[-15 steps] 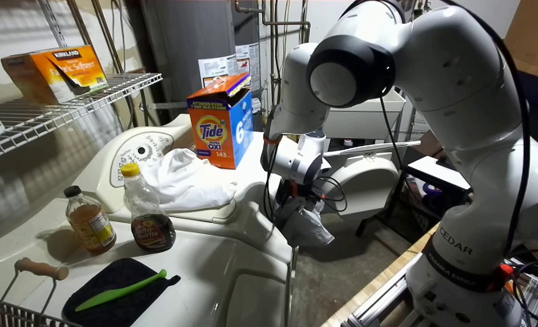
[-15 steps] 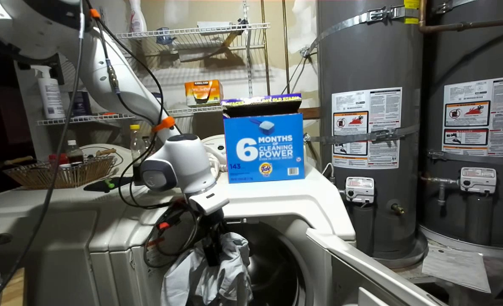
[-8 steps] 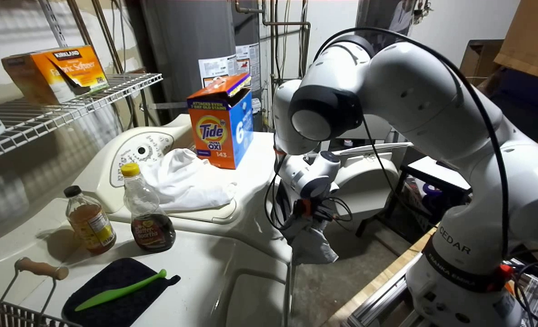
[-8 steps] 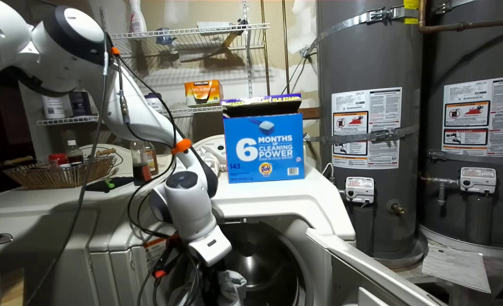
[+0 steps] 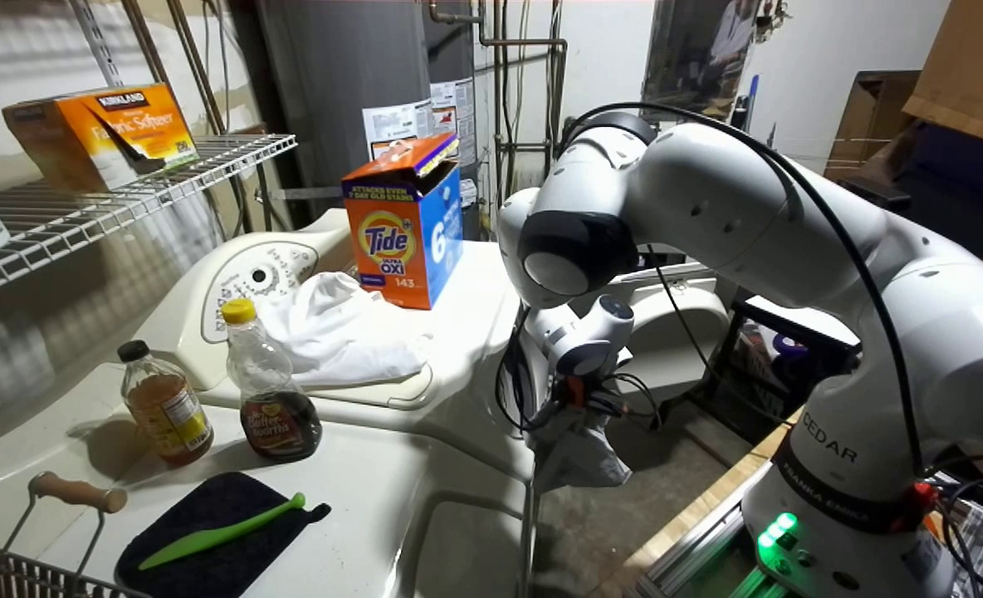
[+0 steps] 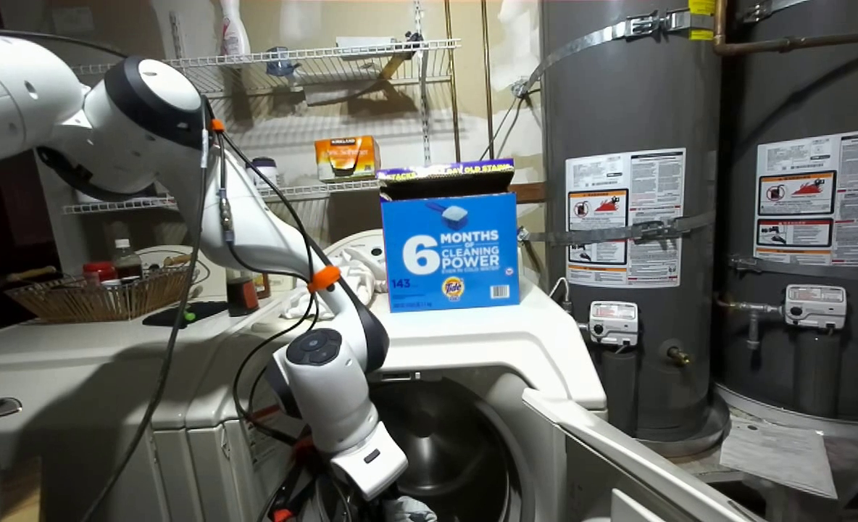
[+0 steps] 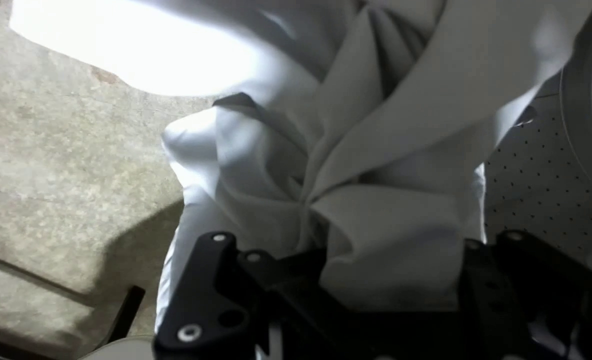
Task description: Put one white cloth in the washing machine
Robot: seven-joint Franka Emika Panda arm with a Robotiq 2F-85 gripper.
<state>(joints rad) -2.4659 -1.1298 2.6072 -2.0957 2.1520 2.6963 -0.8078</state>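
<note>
White cloth (image 7: 376, 150) hangs bunched from the hand (image 7: 393, 270), which is clamped on its folds. It hangs outside the washing machine (image 6: 501, 341), near the round opening (image 6: 458, 442); in both exterior views the door (image 6: 617, 460) stands open. On the machine's top, a heap of white fabric (image 5: 338, 332) lies just beside a detergent box (image 5: 388, 241); a yellow-capped bottle (image 5: 280, 423) stands on the next appliance (image 5: 359, 498).

A creased white cloth (image 7: 371, 145) hangs outside the open washing machine (image 6: 472, 354).
</note>
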